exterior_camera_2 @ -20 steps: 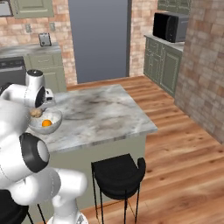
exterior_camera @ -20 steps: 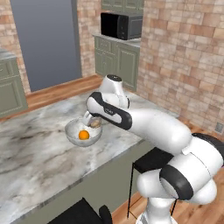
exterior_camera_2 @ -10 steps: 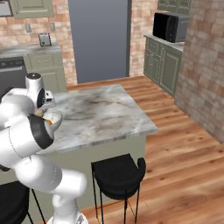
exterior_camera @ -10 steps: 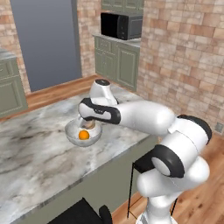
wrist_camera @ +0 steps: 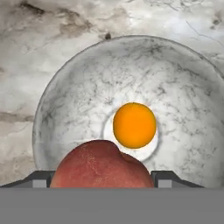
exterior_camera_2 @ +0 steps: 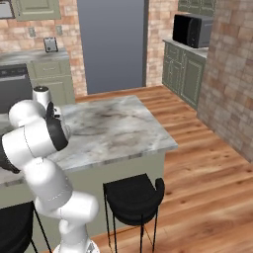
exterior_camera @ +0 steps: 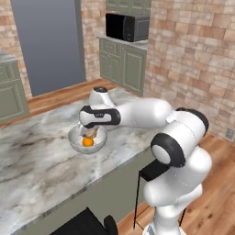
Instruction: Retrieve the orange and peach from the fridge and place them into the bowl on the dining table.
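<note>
The pinkish-red round peach sits between my two dark fingers, my gripper closed on it, partly spread, just above the shallow glossy grey-white bowl — the bright orange round fruit already lies inside. The bowl rests on the grey-veined marble dining table. Only letting go remains, I judge

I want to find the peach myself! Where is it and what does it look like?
Look at the marble dining table and find the pale bowl near its edge. Just above the bowl, the gripper holds the peach. It is dull pinkish-red, unlike the bright orange lying in the bowl.
</note>
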